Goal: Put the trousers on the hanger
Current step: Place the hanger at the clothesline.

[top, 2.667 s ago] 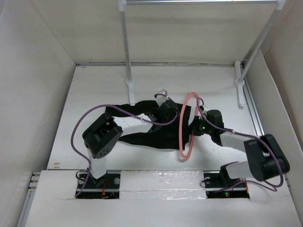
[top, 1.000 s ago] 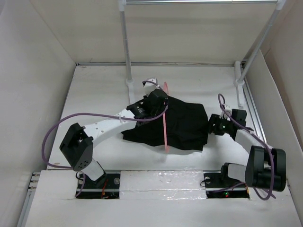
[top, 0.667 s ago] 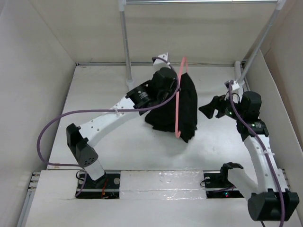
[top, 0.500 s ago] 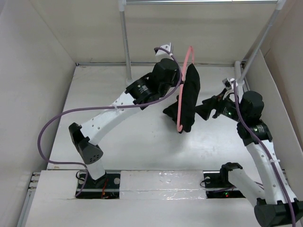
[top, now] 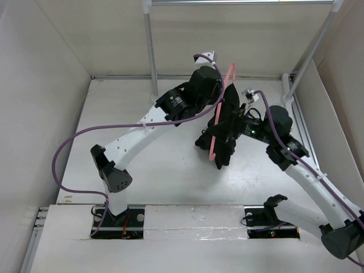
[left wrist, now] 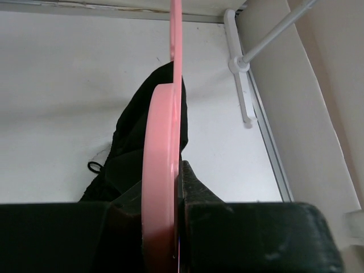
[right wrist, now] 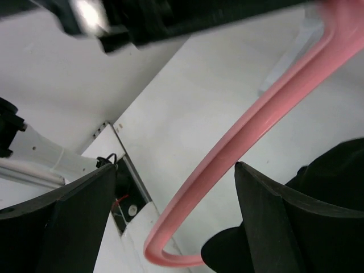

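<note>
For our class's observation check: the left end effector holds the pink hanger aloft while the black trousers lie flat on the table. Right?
No. The left end effector holds the pink hanger aloft, but the black trousers hang draped on it, as the top external view shows.

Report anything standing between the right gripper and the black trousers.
Nothing visible does. The open right gripper is right at the black soft-cloth trousers draped over the thin pale-pink hanger, held up by the left gripper.
</note>
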Controlling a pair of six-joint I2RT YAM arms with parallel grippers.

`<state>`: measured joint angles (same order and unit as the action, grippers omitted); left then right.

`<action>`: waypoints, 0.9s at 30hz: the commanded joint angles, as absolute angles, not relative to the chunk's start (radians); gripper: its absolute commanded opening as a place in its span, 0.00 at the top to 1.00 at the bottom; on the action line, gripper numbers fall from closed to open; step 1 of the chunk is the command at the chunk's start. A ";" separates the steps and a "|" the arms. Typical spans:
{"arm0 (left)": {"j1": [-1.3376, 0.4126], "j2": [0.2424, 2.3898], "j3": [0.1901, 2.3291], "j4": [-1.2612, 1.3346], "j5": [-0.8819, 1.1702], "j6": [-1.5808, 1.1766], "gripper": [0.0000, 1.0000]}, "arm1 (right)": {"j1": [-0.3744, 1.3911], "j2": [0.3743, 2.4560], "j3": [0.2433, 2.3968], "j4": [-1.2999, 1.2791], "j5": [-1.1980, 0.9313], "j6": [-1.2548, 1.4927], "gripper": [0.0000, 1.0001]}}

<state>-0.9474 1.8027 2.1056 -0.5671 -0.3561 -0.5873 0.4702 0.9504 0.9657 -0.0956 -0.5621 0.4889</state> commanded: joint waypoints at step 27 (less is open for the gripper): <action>-0.948 1.760 2.230 -0.471 -0.319 -0.548 0.65 | 0.597 0.903 0.893 0.218 -0.265 0.897 1.00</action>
